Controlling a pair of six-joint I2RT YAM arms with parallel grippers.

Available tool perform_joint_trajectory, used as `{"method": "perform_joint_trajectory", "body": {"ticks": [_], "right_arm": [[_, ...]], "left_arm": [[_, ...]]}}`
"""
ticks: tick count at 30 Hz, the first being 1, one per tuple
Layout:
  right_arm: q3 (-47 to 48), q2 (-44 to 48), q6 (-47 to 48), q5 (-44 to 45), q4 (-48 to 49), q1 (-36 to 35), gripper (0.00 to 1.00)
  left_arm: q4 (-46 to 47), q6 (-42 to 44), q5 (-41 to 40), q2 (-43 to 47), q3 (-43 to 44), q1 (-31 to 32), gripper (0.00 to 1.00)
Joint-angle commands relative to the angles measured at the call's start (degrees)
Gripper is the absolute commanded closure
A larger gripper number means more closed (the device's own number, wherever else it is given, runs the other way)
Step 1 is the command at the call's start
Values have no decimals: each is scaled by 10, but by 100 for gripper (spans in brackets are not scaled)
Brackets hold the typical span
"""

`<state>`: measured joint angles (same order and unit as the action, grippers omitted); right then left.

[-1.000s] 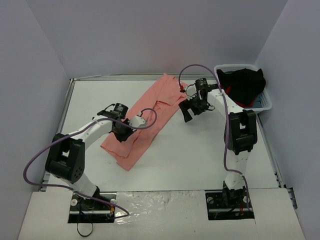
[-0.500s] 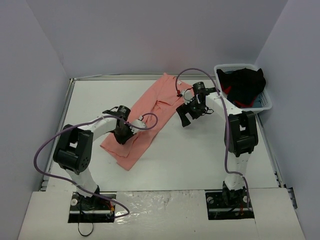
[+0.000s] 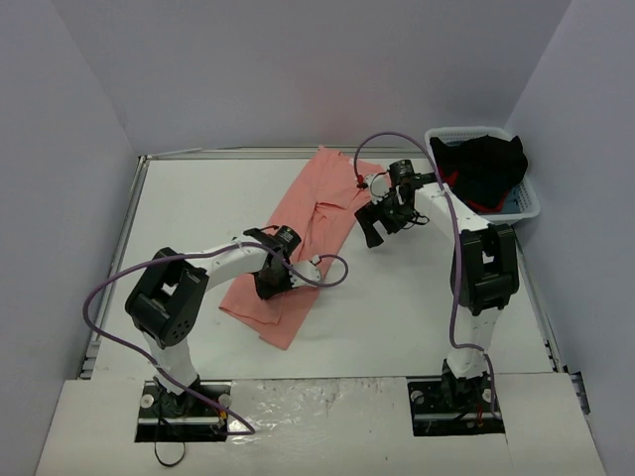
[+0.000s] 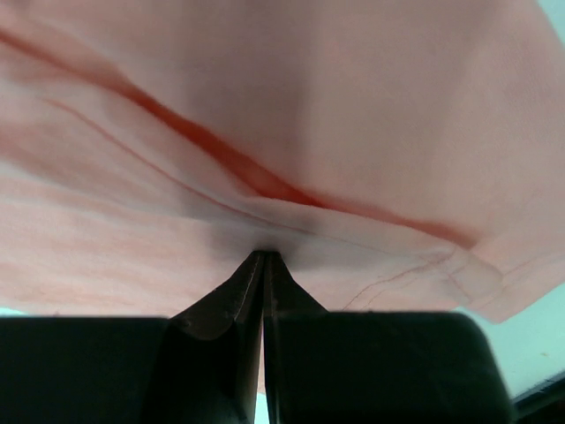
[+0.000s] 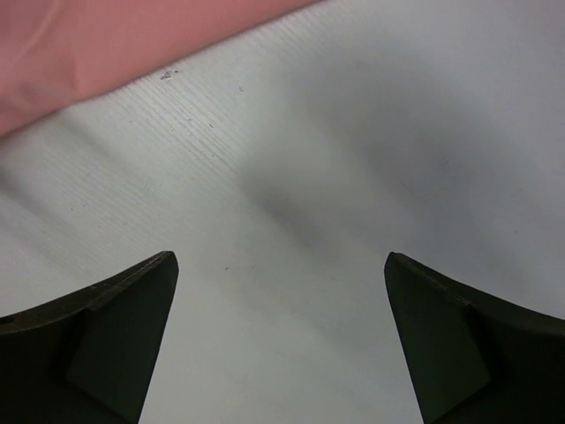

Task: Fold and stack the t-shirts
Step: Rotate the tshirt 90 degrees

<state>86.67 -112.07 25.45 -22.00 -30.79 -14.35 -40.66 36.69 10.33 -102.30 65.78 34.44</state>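
Note:
A salmon-pink t-shirt (image 3: 319, 196) lies folded lengthwise as a long diagonal strip on the white table, from the far middle down toward the near left. My left gripper (image 3: 269, 284) sits on its near half, shut, with its tips pressing on top of the cloth. In the left wrist view the t-shirt (image 4: 291, 106) fills the frame and my left gripper (image 4: 263, 258) has its tips together in a crease. My right gripper (image 3: 373, 234) hangs open just right of the shirt. The right wrist view shows that gripper (image 5: 281, 265) over bare table, with the t-shirt's edge (image 5: 88, 53) at upper left.
A white plastic basket (image 3: 532, 206) at the far right corner holds dark clothes (image 3: 486, 167) with a bit of red. Grey walls close in the table on three sides. Purple cables loop from both arms.
My left gripper has moved right and nearer with its closed tips pressing on the cloth, dragging the shirt's near end to the right. My right gripper has opened a little wider and barely shifted.

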Motion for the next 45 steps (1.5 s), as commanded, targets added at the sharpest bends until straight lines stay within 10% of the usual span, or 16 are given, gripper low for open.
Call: {"method": "perform_joint_trajectory", "body": {"ticks": [1, 28, 45], "right_arm": [[0, 46, 2, 15, -7, 10, 0], [10, 33, -8, 29, -4, 42, 0], [100, -25, -29, -14, -17, 20, 13]], "left_arm": [[-39, -22, 59, -28, -8, 58, 98], [-32, -93, 198, -172, 195, 225, 98], [-325, 61, 362, 47, 294, 36, 98]]}}
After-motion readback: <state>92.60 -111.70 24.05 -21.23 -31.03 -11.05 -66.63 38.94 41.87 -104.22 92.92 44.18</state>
